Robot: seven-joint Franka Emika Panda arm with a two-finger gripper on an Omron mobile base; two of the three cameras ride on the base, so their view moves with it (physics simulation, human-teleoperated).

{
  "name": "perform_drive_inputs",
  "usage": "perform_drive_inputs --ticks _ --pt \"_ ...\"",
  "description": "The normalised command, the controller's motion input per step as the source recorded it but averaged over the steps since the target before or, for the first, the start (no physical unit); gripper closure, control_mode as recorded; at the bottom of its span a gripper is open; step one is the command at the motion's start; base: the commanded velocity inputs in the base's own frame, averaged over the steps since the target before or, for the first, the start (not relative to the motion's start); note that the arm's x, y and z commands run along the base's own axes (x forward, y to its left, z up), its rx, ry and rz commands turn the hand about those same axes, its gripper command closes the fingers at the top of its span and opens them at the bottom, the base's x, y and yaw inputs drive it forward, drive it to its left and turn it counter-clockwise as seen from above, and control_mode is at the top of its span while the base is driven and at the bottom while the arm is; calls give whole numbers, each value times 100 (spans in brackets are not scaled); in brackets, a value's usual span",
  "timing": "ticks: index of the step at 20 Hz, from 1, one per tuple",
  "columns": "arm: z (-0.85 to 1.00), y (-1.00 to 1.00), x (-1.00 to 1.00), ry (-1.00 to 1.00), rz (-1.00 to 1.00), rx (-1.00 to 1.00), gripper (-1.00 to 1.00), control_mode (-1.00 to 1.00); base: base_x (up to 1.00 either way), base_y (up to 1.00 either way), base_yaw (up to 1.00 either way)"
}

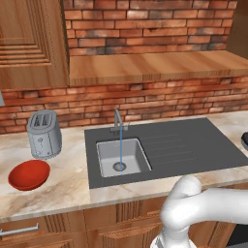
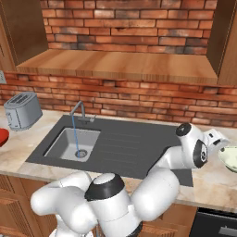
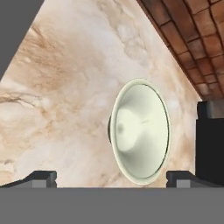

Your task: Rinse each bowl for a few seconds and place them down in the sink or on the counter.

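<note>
The pale cream-green bowl (image 3: 140, 131) rests on the beige marble counter (image 3: 65, 109), right of the sink; its edge also shows at the far right in the right base view (image 2: 229, 157). My gripper (image 3: 111, 179) is open, with this bowl still ahead of the fingertips. In the right base view my gripper (image 2: 220, 140) hovers just left of the bowl. The glossy red bowl (image 1: 29, 174) lies on the counter (image 1: 68, 179) left of the dark grey sink (image 1: 193, 145). A thin stream of water runs from the faucet (image 1: 117, 121) into the basin.
A silver toaster (image 1: 43, 134) stands behind the red bowl. A dark object (image 3: 210, 144) sits on the counter just beyond the cream bowl. A wooden shelf (image 1: 155, 65) and brick wall (image 1: 145, 101) run behind the sink. My arm (image 2: 171, 162) reaches across the drainboard.
</note>
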Motion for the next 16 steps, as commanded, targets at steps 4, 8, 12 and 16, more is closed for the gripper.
perform_drive_inputs --ticks 4,8,12,16 --pt "-10 -21 22 1 0 1 -100 -100 0 0 0" --pt "-12 -18 21 3 0 3 -100 -100 0 0 0" --pt "-16 -19 19 4 0 4 -100 -100 0 0 0" --pt "-16 -21 18 4 0 3 -100 -100 0 0 0"
